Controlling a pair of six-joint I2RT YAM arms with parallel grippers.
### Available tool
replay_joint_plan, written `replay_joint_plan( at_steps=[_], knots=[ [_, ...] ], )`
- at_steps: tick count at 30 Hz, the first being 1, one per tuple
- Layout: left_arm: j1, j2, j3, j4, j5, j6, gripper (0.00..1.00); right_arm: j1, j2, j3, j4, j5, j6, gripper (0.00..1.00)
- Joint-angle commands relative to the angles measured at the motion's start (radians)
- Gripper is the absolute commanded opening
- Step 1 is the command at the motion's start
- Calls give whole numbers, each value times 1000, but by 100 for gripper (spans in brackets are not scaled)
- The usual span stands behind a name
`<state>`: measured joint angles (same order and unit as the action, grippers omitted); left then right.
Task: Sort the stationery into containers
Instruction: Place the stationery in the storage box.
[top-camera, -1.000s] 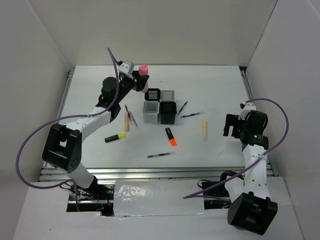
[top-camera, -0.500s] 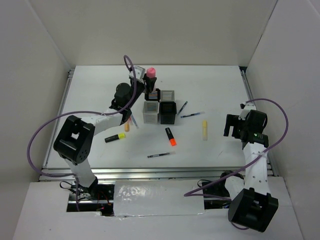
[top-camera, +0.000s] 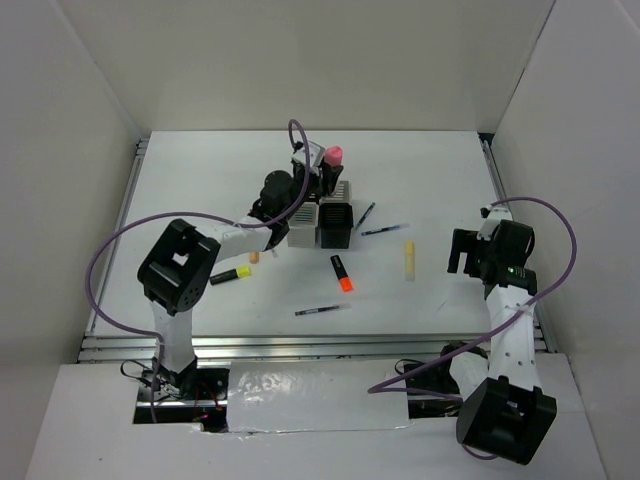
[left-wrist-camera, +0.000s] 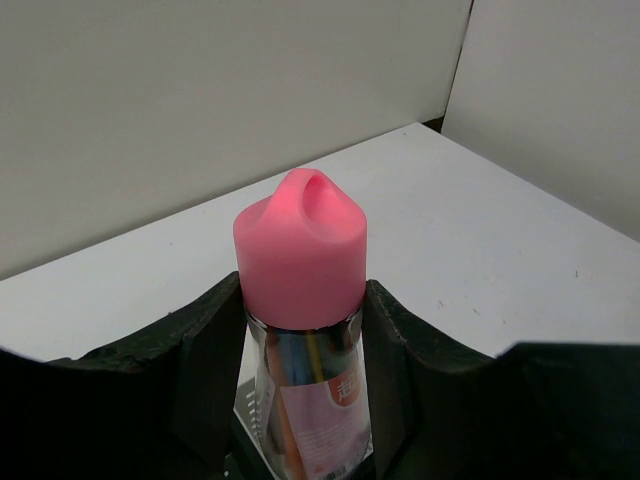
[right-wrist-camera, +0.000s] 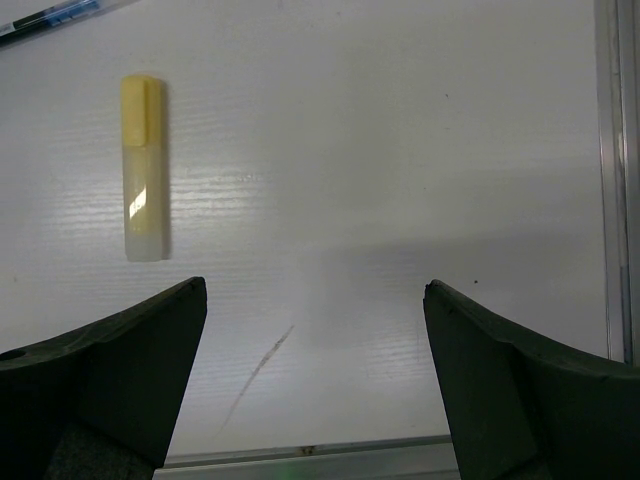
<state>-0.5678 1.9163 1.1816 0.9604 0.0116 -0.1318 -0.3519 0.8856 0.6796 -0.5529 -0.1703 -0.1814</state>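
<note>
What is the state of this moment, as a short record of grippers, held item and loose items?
Left gripper: shut on the pink highlighter, cap up
Position: by the back of the cups
Right gripper: open, empty, over the table beside the pale yellow highlighter
Loose on table: orange highlighter, yellow highlighter, pen

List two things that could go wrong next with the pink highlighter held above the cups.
1. The pink highlighter stands upright between the left fingers, near a rim of the cups. Released there, it might strike the rim and tumble onto the table.
2. The left arm crowds the cups. Lowering could knock them, or push them into the pen beside them.
</note>
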Motion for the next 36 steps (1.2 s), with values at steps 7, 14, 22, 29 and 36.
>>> replay_joint_plan(
  at_steps=[7, 14, 22, 29, 36],
  knots=[
    [-12, 79, 119, 117, -7, 44, 0, -7, -14, -5, 36, 14, -17, 95],
    [-10, 127, 162, 109, -38, 46, 0, -9, -7, -11, 41, 17, -20, 95],
    [-23, 128, 138, 118, -50, 41, 1, -7, -8, -12, 42, 18, -20, 95],
    [-38, 142, 135, 124, -59, 49, 3, -7, -5, -11, 42, 22, -18, 95],
    [-43, 148, 115, 136, -64, 64, 6, -7, -2, -12, 47, 26, -18, 95]
  ],
)
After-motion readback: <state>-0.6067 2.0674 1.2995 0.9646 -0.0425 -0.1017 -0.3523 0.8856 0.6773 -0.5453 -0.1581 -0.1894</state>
